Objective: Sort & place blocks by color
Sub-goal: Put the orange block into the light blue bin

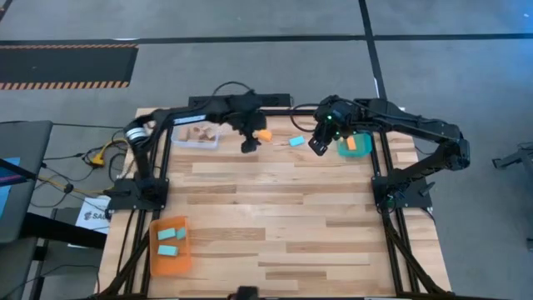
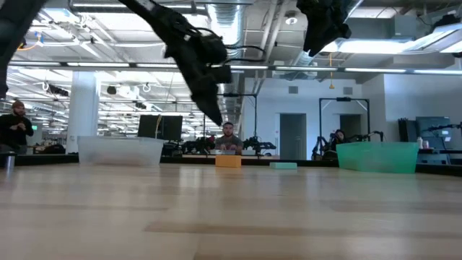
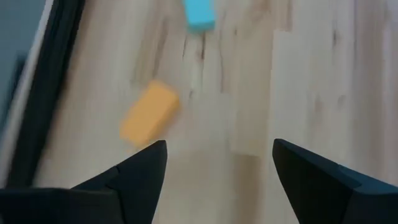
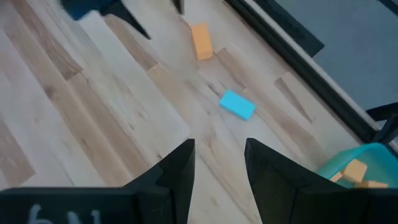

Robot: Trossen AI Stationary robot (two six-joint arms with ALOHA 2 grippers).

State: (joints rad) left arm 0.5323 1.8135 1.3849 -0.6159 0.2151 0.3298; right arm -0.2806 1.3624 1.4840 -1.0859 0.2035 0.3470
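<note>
An orange block (image 1: 263,134) and a light blue block (image 1: 296,141) lie flat on the wooden table near its far edge. My left gripper (image 1: 248,145) hovers open just left of the orange block (image 3: 149,113), which lies ahead of its fingers and off to one side, with the blue block (image 3: 199,14) beyond. My right gripper (image 1: 317,145) hangs open above the table right of the blue block (image 4: 237,104), with nothing between its fingers (image 4: 180,165). In the low view both blocks (image 2: 228,161) rest on the table under the raised arms.
A clear tray (image 1: 198,133) with tan blocks stands at the far left. At the far right, a teal tray (image 1: 354,147) holds orange blocks. An orange tray (image 1: 171,246) with light blue blocks sits near the front left. The table's middle is bare wood.
</note>
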